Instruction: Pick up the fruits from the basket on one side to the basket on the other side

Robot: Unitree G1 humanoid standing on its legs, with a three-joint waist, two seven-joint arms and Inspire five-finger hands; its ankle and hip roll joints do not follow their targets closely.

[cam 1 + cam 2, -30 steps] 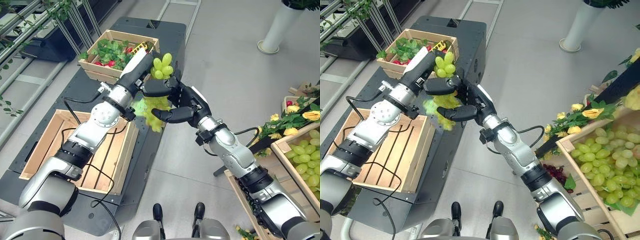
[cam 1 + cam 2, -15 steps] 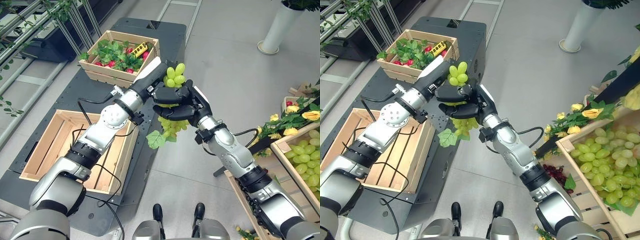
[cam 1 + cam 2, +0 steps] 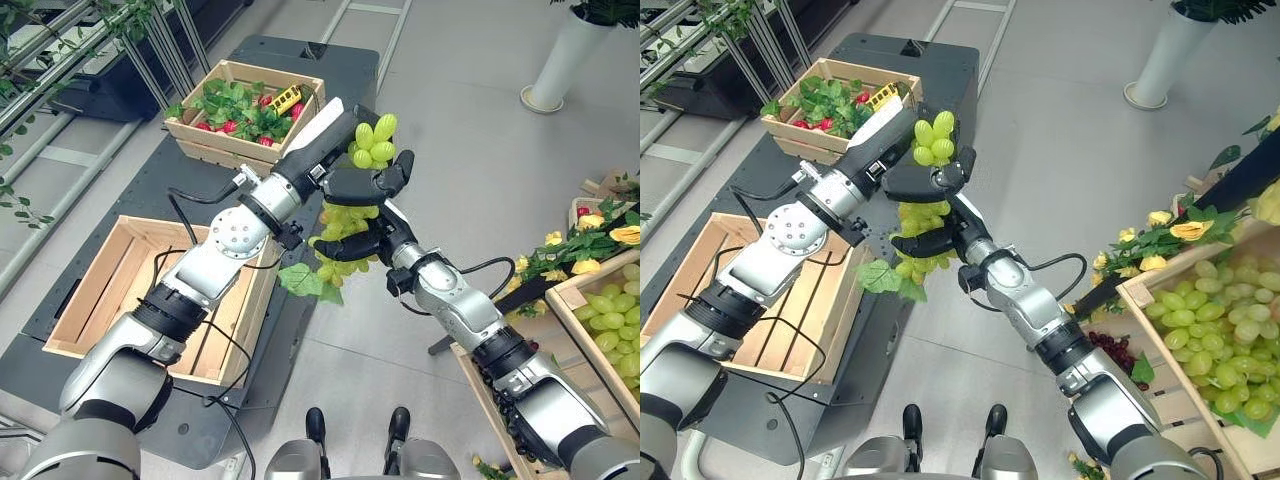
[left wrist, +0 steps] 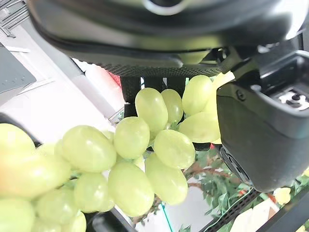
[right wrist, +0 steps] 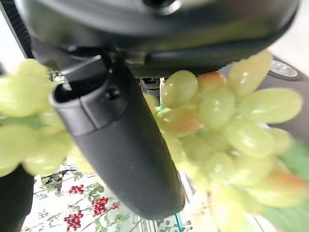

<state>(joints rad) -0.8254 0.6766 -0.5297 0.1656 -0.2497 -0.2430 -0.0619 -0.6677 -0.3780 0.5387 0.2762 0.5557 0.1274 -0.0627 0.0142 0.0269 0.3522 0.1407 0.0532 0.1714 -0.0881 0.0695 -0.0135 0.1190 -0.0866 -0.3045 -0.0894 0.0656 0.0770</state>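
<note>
A bunch of green grapes (image 3: 345, 262) with a leaf hangs in the air between both hands, over the dark table's (image 3: 300, 60) right edge. My left hand (image 3: 362, 185) reaches in from the left, its fingers curled over the bunch, and a few grapes (image 3: 372, 145) stick up above it. Just below, my right hand (image 3: 368, 240) is open round the hanging part. The left wrist view shows the grapes (image 4: 145, 159) close against that hand's thumb (image 4: 260, 130). In the right wrist view the grapes (image 5: 227, 125) lie beside my right hand's thumb (image 5: 120, 145).
An empty wooden crate (image 3: 110, 290) sits on the table at the left. A crate of strawberries and leaves (image 3: 245, 105) stands at the far end. A crate of green grapes (image 3: 610, 320) and yellow flowers (image 3: 590, 235) are at the right. Bare floor lies under the hands.
My left hand has moved a little to the right with the grapes, and my right hand has moved down. The bunch now hangs lower under the left hand, with its leaf showing.
</note>
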